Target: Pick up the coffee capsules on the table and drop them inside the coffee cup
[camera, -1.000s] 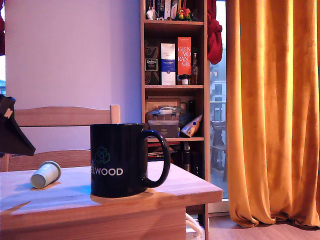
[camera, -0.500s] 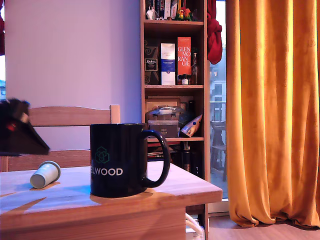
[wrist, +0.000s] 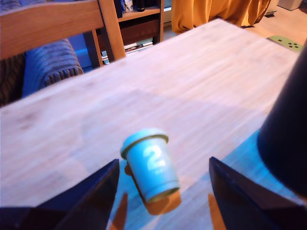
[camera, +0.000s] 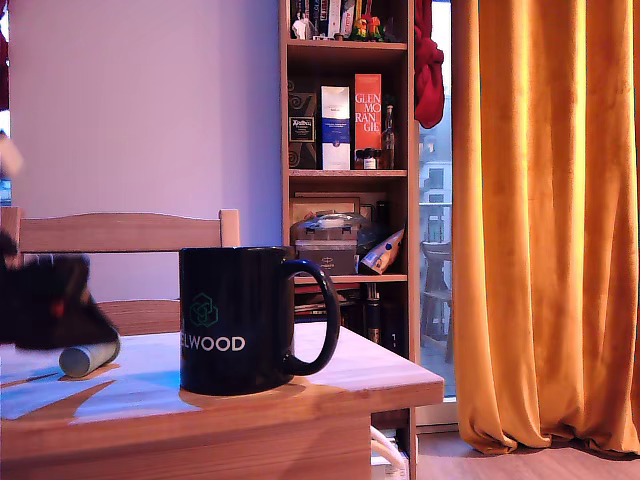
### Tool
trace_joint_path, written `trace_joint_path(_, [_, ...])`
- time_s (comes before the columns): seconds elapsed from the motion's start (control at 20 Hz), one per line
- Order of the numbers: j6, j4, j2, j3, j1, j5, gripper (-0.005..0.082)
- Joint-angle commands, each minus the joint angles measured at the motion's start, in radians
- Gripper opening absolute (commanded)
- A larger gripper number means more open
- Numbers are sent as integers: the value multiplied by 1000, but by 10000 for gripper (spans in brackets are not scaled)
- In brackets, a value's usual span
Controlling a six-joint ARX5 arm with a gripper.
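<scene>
We are closing in on one capsule (wrist: 150, 168), the pale one printed with a "2", which lies tipped on its side on the bench (wrist: 201, 91). In the exterior view it sits to the left of the black ELWOOD mug (camera: 238, 318), near it but not touching. Only this capsule shows; we cannot see a second one.

In the wrist view the gripper (wrist: 163, 184) has its fingers (wrist: 98, 189) spread wide and empty, one on either side of the capsule, with clear wood between each finger and the pod. In the exterior view the gripper is a dark blur partly covering the capsule, so how close it is to the bench is hard to judge.

To do this step well, we judge that we should lower until the fingers bracket the tapered body rather than the flared rim, then close across it. The pod can roll on its side, so we want both fingers to meet it together. We should also keep clear of the mug, whose dark wall shows close by in the wrist view.
</scene>
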Motion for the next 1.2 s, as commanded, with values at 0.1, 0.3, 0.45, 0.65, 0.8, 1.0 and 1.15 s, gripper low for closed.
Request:
trace_joint_path(0.1, [12,97,105,-4,2,3,535])
trace_joint_path(0.3, [13,110,149,21,2,3,535])
trace_joint_path(0.45, [13,112,161,32,6,2,533])
trace_joint_path(0.65, [16,105,161,33,18,3,514])
trace_joint_path(0.8, [16,105,161,33,18,7,282])
trace_joint_path(1.0, [16,105,161,33,18,11,126])
trace_joint_path(1.15, [15,105,161,33,18,11,126])
